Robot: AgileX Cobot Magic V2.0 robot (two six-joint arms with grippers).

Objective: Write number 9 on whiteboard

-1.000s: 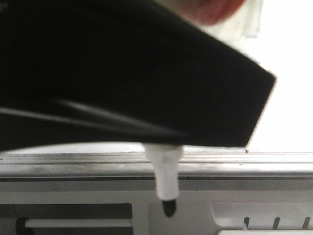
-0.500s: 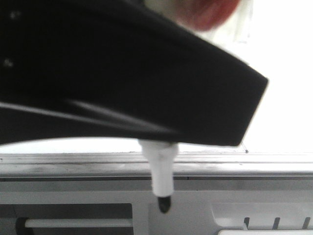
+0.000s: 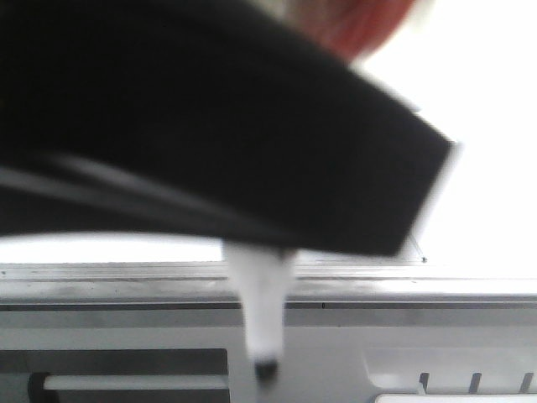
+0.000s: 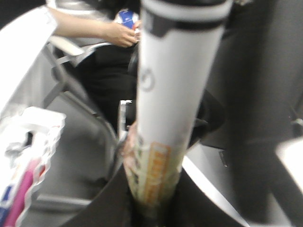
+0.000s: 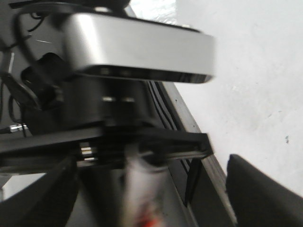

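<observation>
Two dark fingers of the left pincer (image 4: pixel 151 210) were pressed together on the barrel of a white marker (image 4: pixel 170 118), gripping it low while most of its length stood free. From the front the marker's black tip (image 3: pixel 266 368) pointed down below the grey rail (image 3: pixel 436 285), and the arm's black bulk covered most of that view. The right pincer (image 5: pixel 156 213) was spread wide with nothing in it, close beside the left arm. The whiteboard (image 5: pixel 246 71) lay just beyond. I could see only tiny specks on it and a thin dark stroke slanting down towards the rail. I could not tell whether the tip touched the board.

The grip looked the weak point to me. With so much barrel loose, pressure at the tip might have tilted the marker or slid it through the fingers, leaving a broken or crooked 9. Too light a touch would have left no line. The two arms were close enough to knock together. A person (image 4: pixel 120 33) sat behind the rig, well apart.
</observation>
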